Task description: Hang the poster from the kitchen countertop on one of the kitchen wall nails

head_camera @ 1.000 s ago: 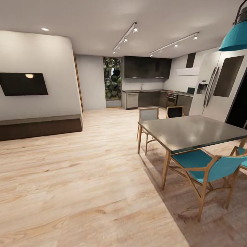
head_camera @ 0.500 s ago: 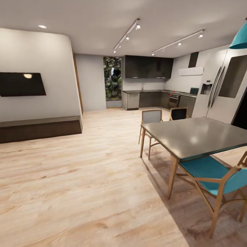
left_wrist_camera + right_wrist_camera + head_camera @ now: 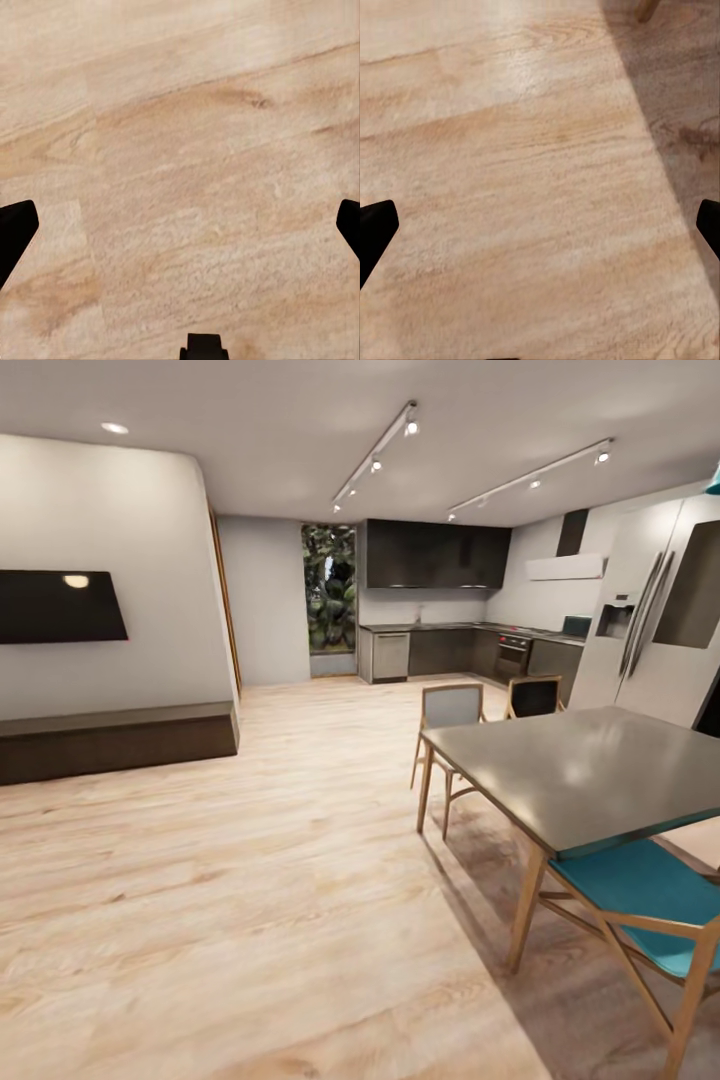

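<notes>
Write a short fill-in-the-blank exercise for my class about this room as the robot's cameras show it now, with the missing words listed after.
1. The chair seat nearest the camera, beside the grey dining table, is coloured ____.
2. Both wrist views look down on a light ____ floor.
3. The black television hangs on the ____.
4. The left gripper has its fingertips wide ____.

Missing words: teal; wooden; wall; apart

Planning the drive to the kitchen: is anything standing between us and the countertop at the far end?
Nothing visible blocks a straight run: the wooden floor lies open up to the kitchen countertop. The dining table and its chairs stand off to the right of that line. The poster is too far off to make out.
</notes>
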